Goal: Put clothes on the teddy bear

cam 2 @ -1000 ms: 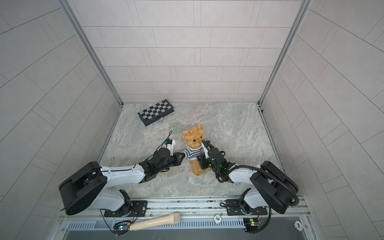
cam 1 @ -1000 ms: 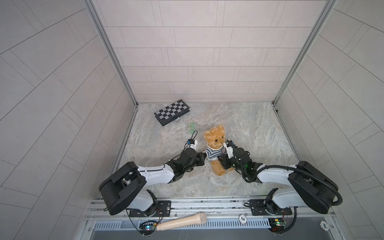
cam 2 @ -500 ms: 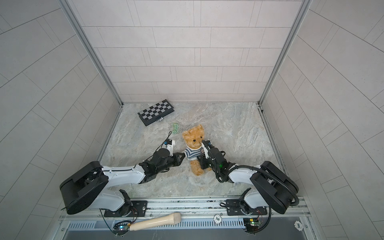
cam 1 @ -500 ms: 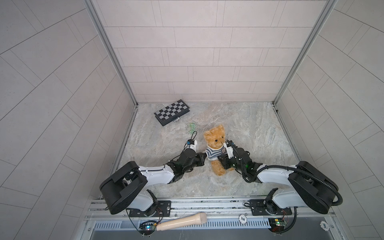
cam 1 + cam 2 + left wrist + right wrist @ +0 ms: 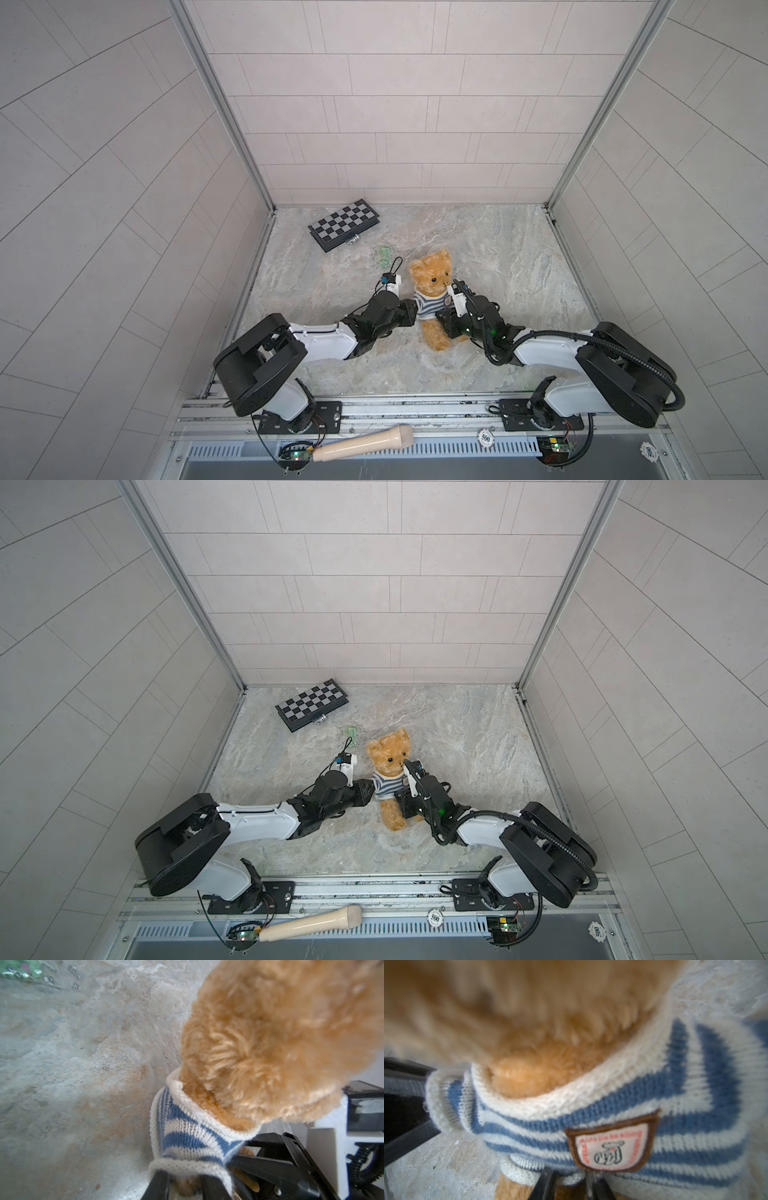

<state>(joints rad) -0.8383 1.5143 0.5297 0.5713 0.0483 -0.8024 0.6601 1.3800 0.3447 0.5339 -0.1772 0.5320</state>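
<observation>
The teddy bear [image 5: 432,277] [image 5: 388,754] sits upright mid-table in a blue-and-white striped sweater [image 5: 432,305] [image 5: 182,1132] [image 5: 612,1105]. My left gripper [image 5: 412,315] [image 5: 185,1185] is at the sleeve on the left in both top views. Its fingers [image 5: 159,1185] stand apart, with the bear's furry arm between them and the white cuff lying over their tips, so it is open. My right gripper [image 5: 444,327] [image 5: 569,1186] is low on the bear's other side, shut on the bunched hem of the sweater below the sewn badge [image 5: 610,1145].
A folded chessboard [image 5: 344,224] lies at the back left of the marble table [image 5: 519,257]. A small green packet [image 5: 382,254] lies near the bear's head. A wooden handle [image 5: 365,442] and a poker chip [image 5: 485,436] rest on the front rail. Tiled walls close three sides.
The left jaws have spread apart a little at the sleeve. The left arm has moved right and a little toward the back, and the bear has shifted slightly right; the right arm stays where it was.
</observation>
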